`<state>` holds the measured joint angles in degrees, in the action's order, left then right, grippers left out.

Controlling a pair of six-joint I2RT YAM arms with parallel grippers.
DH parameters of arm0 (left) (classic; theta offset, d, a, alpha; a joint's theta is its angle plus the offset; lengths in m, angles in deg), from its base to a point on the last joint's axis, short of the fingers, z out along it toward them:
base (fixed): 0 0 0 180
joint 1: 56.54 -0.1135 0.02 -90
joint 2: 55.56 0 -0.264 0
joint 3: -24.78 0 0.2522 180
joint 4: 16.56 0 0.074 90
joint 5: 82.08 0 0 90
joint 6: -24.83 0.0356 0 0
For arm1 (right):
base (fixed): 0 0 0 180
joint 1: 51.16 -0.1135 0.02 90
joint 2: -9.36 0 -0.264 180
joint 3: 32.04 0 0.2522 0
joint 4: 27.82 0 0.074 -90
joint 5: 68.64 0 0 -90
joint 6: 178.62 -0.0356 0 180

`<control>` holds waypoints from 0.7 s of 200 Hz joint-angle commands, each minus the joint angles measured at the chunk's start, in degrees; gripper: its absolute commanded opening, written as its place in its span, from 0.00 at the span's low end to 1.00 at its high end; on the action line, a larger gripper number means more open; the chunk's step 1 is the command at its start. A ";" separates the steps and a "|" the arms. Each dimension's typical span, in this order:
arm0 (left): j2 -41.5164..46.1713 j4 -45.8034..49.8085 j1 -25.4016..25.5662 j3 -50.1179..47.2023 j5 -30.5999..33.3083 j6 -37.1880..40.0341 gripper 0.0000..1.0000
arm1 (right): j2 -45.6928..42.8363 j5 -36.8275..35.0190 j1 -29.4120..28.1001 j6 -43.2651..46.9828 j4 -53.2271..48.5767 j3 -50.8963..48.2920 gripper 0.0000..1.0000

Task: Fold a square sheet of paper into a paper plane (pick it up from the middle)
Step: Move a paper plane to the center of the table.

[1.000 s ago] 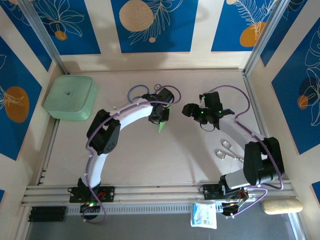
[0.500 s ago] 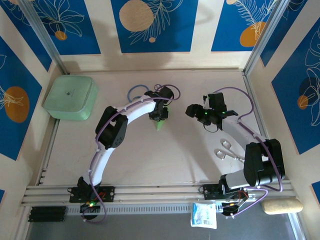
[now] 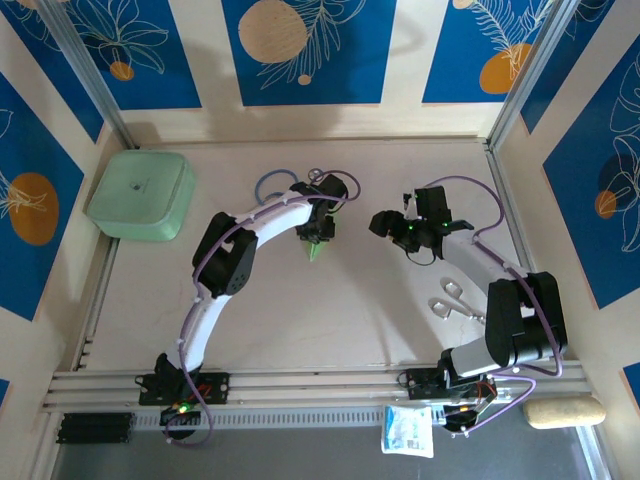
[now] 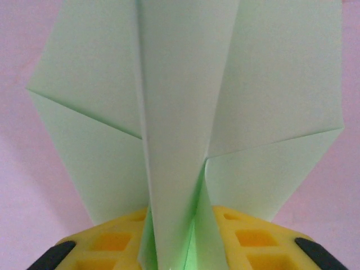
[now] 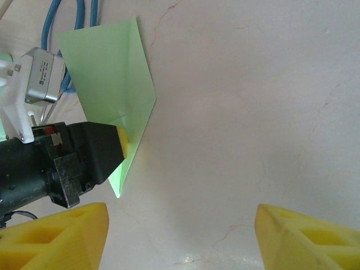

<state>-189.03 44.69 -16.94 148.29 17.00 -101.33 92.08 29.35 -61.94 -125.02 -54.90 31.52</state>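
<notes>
Top view: paper plane [image 3: 316,251] sits near the middle of the table [image 3: 300,320], just on the near side of the blue stethoscope [image 3: 272,186]. Its narrow green end pokes out from under the left gripper [image 3: 318,234] toward the arm bases.

Left wrist view: the plane's [image 4: 174,112] centre fold runs straight down between the two yellow pads of the left gripper [image 4: 171,250], with the wings spreading out on both sides beyond them. The pads stand close on either side of the fold, with a thin green slit beside it. I cannot tell if they pinch the paper or merely flank it.

Right wrist view: the left gripper [image 5: 121,142] meets the plane [image 5: 109,79] toward its pointed end (one yellow pad is against the paper's edge). The wide end lies toward the blue tubing [image 5: 84,17].

Right gripper [image 5: 180,230] has its fingers spread wide with nothing between them. In the top view [image 3: 384,222] it is well apart from the plane, to its right.

Scissors [image 3: 452,300] lie by the right arm and the mint-green box [image 3: 140,195] sits at far left.
</notes>
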 commanded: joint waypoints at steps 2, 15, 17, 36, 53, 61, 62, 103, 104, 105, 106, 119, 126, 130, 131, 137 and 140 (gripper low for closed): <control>-3.01 2.90 -0.49 0.91 2.68 -2.13 0.31 | 0.22 1.85 0.26 -0.16 0.05 -0.14 0.70; -3.41 2.96 -0.45 0.86 3.18 -2.73 0.34 | 0.25 1.94 0.31 -0.20 0.05 -0.14 0.70; -3.43 2.96 -0.47 0.89 3.26 -2.76 0.35 | 0.25 1.94 0.28 -0.19 0.03 -0.14 0.70; -3.72 2.88 -0.47 0.88 3.85 -3.43 0.39 | 0.25 2.03 0.33 -0.16 0.04 -0.13 0.70; -3.89 2.38 -0.46 0.90 3.97 -3.82 0.42 | 0.20 2.07 0.33 -0.16 0.05 -0.20 0.70; -3.99 1.93 -0.48 0.81 3.59 -3.97 0.42 | 0.29 2.12 0.33 -0.24 0.07 -0.16 0.70; -4.03 1.88 -0.48 0.81 3.54 -3.94 0.42 | 0.32 2.07 0.33 -0.29 0.06 -0.19 0.70; -4.17 -0.15 -1.25 0.64 1.24 -4.35 0.42 | 0.53 2.34 0.33 -0.25 0.23 -0.21 0.69; -4.12 -0.22 -1.26 0.64 1.18 -4.35 0.42 | 0.57 2.36 0.33 -0.25 0.23 -0.18 0.69; -4.10 -0.25 -1.27 0.64 1.10 -4.35 0.42 | 0.59 2.33 0.33 -0.25 0.23 -0.16 0.69; -4.09 -0.31 -1.27 0.64 0.98 -4.40 0.42 | 0.59 2.31 0.33 -0.25 0.18 -0.15 0.69; -3.81 -0.81 -1.48 0.81 0.34 -4.53 0.42 | 0.62 2.38 0.33 -0.27 0.14 -0.09 0.70; -3.48 -1.11 -1.50 0.94 0.00 -4.53 0.42 | 0.61 2.38 0.31 -0.17 0.14 -0.05 0.70; -3.18 -1.21 -1.61 1.03 -0.10 -4.53 0.42 | 0.67 2.33 0.33 -0.16 0.07 0.01 0.70; -3.10 -1.23 -1.62 1.05 -0.15 -4.53 0.42 | 0.68 2.31 0.33 -0.16 0.02 -0.02 0.70; -2.55 -1.46 -1.62 1.10 -0.42 -4.60 0.42 | 0.69 2.29 0.32 -0.14 -0.02 0.09 0.70; -2.22 -1.58 -1.60 1.22 -0.46 -4.62 0.42 | 0.62 2.33 0.33 -0.11 -0.08 0.12 0.70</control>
<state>-189.79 43.72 -17.42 149.08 18.49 -105.05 92.10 30.42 -61.90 -125.02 -54.90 31.52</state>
